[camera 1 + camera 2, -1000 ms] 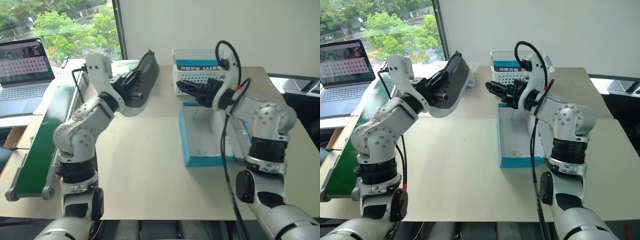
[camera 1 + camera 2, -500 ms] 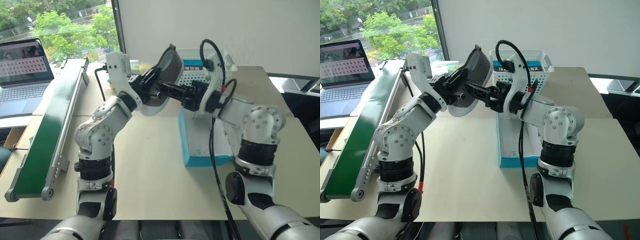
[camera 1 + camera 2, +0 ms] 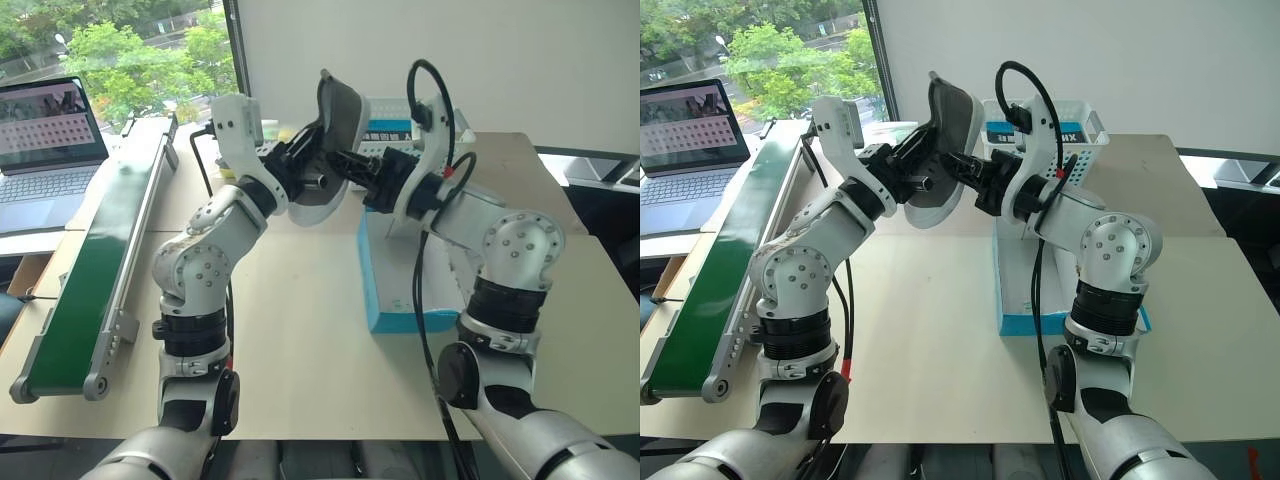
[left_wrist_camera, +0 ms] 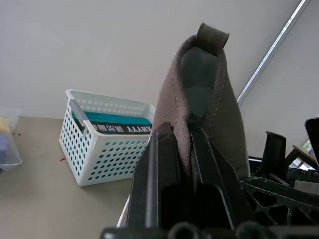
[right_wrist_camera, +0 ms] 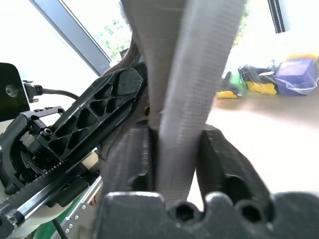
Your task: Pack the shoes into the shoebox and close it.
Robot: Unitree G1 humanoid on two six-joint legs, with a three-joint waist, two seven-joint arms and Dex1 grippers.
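Observation:
One grey-beige shoe (image 3: pixel 335 118) hangs upright in the air over the middle of the table, its pale sole turned away from the left arm. My left gripper (image 3: pixel 305 168) is shut on the shoe's collar (image 4: pixel 204 99), one finger on each side of the fabric. My right gripper (image 3: pixel 352 165) meets it from the right and is closing on a grey edge of the same shoe (image 5: pixel 194 74). The shoebox (image 3: pixel 415 321) lies open on the table below my right arm, blue outside and white inside. The other shoe is out of view.
A white lattice basket (image 4: pixel 99 149) holding a smaller blue-and-black box stands at the back of the table. A green conveyor (image 3: pixel 90 260) runs along the left edge, with a laptop (image 3: pixel 45 140) beyond it. Bagged items (image 5: pixel 279 74) lie near the window.
My left arm has swung the shoe right, toward the table's middle, and stood it more upright. My right gripper has moved left to the shoe and is closing on it.

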